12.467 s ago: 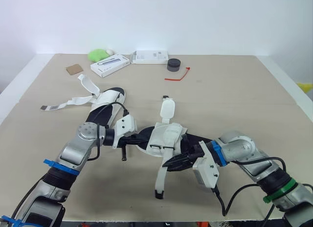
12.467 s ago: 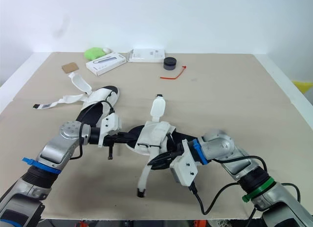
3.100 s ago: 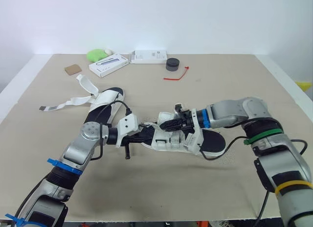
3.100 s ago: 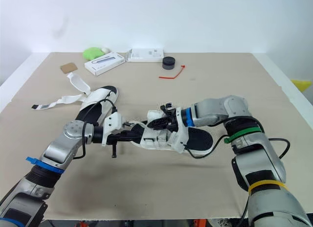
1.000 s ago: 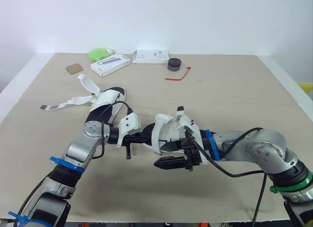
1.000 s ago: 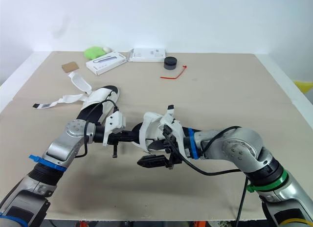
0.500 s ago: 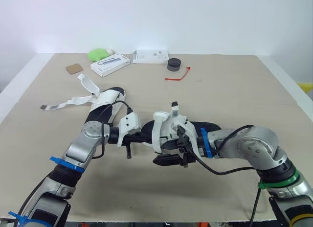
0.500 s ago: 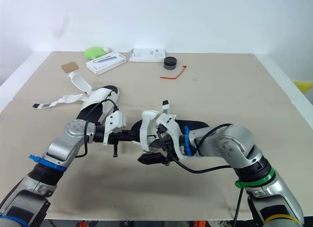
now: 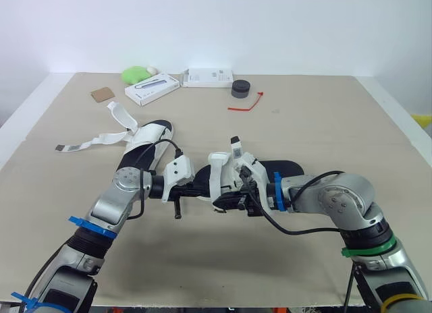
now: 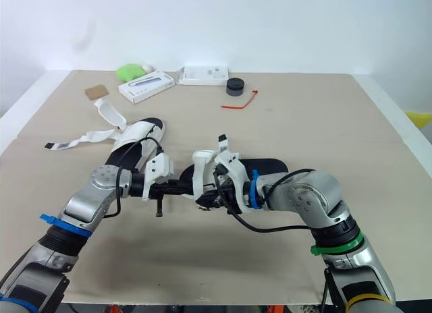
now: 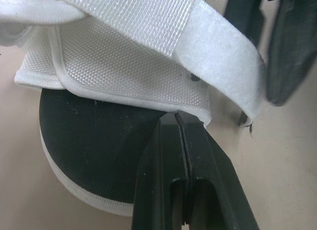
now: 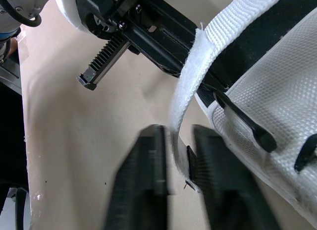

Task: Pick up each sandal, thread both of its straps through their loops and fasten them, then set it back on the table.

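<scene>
The step in hand is the threading of a strap on the first of the 2 sandals. The sandal (image 9: 229, 178) is held just above the table (image 9: 324, 124), between the 2 arms. The left gripper (image 11: 176, 119) is clenched on its toe end, with the fingertips pressed together at the rim of the white upper. The right gripper (image 12: 179, 137) is released: its 2 fingers stand apart, 1 on each side of the hanging free end of the strap (image 12: 190, 76), which is not yet pinched.

The next move, I think, calls for closing on this strap end and guiding it to its loop (probably the black bar (image 12: 242, 123) on the upper, but I am not sure), while the left arm keeps the sandal steady.

The second sandal (image 9: 145, 141) lies on the table beyond the left arm, with its straps loose, so more than half of the task remains. The right fingers are blurred, and the other strap of the held sandal is hard to make out behind the upper.
</scene>
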Action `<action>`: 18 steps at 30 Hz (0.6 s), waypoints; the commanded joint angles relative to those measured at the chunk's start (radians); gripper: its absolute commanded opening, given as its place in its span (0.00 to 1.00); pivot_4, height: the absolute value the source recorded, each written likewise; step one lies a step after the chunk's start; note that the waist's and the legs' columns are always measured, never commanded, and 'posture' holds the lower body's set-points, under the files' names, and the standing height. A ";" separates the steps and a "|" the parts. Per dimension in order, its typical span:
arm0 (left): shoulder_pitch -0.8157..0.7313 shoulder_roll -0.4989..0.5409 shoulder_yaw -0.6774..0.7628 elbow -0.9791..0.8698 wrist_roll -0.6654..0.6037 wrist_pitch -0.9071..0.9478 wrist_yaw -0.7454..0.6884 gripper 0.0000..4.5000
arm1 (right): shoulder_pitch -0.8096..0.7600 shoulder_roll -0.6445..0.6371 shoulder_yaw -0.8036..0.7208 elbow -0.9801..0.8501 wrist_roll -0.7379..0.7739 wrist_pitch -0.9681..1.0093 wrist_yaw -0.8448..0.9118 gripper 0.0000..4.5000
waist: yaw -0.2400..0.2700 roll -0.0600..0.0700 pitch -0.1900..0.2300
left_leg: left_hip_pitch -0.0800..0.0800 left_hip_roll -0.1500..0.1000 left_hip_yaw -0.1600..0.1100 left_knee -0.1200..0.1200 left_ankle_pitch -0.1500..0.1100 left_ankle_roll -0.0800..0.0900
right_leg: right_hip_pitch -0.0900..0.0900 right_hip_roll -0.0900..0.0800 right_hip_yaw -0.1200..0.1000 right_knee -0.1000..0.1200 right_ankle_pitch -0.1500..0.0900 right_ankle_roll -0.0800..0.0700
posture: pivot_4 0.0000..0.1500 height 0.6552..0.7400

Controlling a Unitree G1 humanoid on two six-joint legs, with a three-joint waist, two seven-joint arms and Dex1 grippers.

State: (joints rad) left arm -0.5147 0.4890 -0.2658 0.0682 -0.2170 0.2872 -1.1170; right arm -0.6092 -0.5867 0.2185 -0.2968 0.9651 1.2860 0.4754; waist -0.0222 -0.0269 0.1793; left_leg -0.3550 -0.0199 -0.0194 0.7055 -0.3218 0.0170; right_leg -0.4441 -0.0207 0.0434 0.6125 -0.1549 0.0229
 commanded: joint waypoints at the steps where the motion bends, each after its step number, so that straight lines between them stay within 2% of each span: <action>1: 0.004 0.005 0.013 -0.005 0.000 -0.008 0.002 0.00 | -0.015 0.016 -0.059 -0.008 0.008 0.024 0.008 0.01 | 0.000 0.000 0.000 | 0.000 0.000 0.000 0.000 0.000 0.000 | 0.000 0.000 0.000 0.000 0.000 0.000 | 1.00 1.00; 4: 0.004 0.003 0.012 -0.006 -0.001 -0.007 0.004 0.00 | -0.023 0.030 -0.091 -0.001 0.027 0.050 0.014 0.01 | 0.000 0.000 0.000 | 0.000 0.000 0.000 0.000 0.000 0.000 | 0.000 0.000 0.000 0.000 0.000 0.000 | 1.00 1.00; 6: 0.004 0.003 0.012 -0.006 -0.001 -0.007 0.004 0.00 | -0.055 0.039 -0.150 0.021 0.099 0.108 0.037 0.01 | 0.000 0.000 0.000 | 0.000 0.000 0.000 0.000 0.000 0.000 | 0.000 0.000 0.000 0.000 0.000 0.000 | 1.00 1.00; 10: 0.002 0.003 0.011 -0.002 -0.001 -0.008 0.000 0.00 | -0.199 0.047 -0.251 0.133 0.202 0.215 0.070 0.01 | -0.002 0.000 0.000 | 0.000 0.000 0.001 0.000 0.000 0.000 | 0.000 0.000 0.000 0.000 0.001 0.000 | 1.00 1.00; 15: -0.004 0.001 0.006 0.006 0.003 -0.014 -0.005 0.00 | -0.366 0.046 -0.255 0.324 0.133 0.242 0.095 0.01 | -0.001 0.000 0.000 | 0.000 0.000 -0.001 0.000 0.000 0.000 | 0.000 0.001 -0.001 0.000 0.001 -0.001 | 1.00 1.00; 18: -0.008 -0.001 0.006 0.011 0.005 -0.018 -0.005 0.00 | -0.405 0.033 -0.221 0.393 0.094 0.257 0.136 0.01 | -0.001 0.000 0.000 | -0.001 0.000 -0.001 -0.001 0.000 0.000 | 0.000 0.000 -0.001 0.000 0.001 -0.001 | 1.00 1.00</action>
State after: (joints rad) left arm -0.5148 0.4867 -0.2656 0.0725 -0.2156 0.2803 -1.1215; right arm -0.9897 -0.5438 -0.0013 0.0800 1.0711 1.5343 0.5786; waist -0.0236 -0.0267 0.1793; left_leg -0.3558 -0.0199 -0.0200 0.7050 -0.3223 0.0178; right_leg -0.4445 -0.0209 0.0426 0.6125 -0.1544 0.0219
